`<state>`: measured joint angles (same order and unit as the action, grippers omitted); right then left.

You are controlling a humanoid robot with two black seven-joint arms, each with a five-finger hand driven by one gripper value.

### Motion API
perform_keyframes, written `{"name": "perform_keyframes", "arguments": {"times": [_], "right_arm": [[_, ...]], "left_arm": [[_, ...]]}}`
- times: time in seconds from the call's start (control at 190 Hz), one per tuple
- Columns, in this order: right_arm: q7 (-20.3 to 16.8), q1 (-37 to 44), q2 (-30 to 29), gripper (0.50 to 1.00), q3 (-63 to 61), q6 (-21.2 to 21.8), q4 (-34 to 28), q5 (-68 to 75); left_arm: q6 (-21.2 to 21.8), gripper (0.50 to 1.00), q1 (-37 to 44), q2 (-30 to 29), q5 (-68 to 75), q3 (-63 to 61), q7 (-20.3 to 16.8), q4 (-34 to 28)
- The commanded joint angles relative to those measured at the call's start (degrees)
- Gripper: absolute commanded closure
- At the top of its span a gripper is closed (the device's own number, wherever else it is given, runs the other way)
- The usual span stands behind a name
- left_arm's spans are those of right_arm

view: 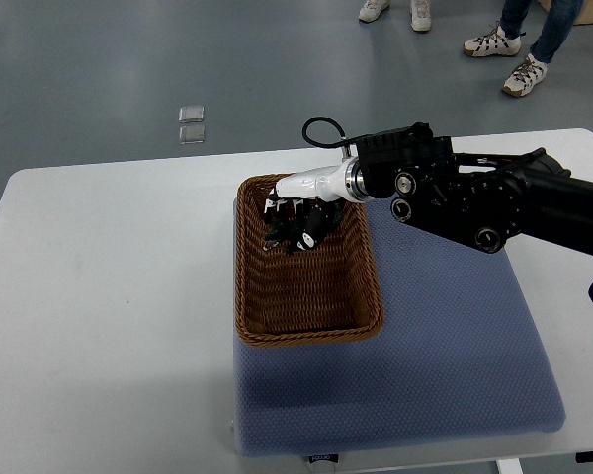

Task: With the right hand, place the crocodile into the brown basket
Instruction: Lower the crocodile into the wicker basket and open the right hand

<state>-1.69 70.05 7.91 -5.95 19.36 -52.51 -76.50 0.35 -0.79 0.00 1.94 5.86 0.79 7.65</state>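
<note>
The robot's right hand (306, 212), white-shelled with dark fingers (314, 229), reaches in from the right on a black jointed arm (494, 202). It hangs over the far end of the brown woven wicker basket (252, 296). The fingers are curled downward and closed about a small dark toy crocodile (282, 235), which sits low inside the basket's far end, within its walls. The dark fingers and the dark toy blur together, so I cannot tell whether the crocodile touches the basket floor. The near half of the basket shows only bare weave. The basket stands on a blue-grey padded mat (445, 355), its left side at the mat's left edge, and the mat lies on the white worktop (109, 296). On the grey floor beyond stand people's shoes (509, 54).
</note>
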Motion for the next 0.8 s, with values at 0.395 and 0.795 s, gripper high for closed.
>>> {"name": "perform_keyframes", "arguments": {"times": [0.395,0.795], "right_arm": [[0.3,-4.5,-2.7,0.922,0.3,-2.0,3.9,-0.5],[0.4,-4.3,-2.2,0.572,-0.2,-1.1,4.3,-0.1]], "left_arm": [[0.0,0.500,0.0,0.0,0.0,0.0,0.0,-0.1],[0.0,0.500,0.0,0.0,0.0,0.0,0.0,-0.3]]}}
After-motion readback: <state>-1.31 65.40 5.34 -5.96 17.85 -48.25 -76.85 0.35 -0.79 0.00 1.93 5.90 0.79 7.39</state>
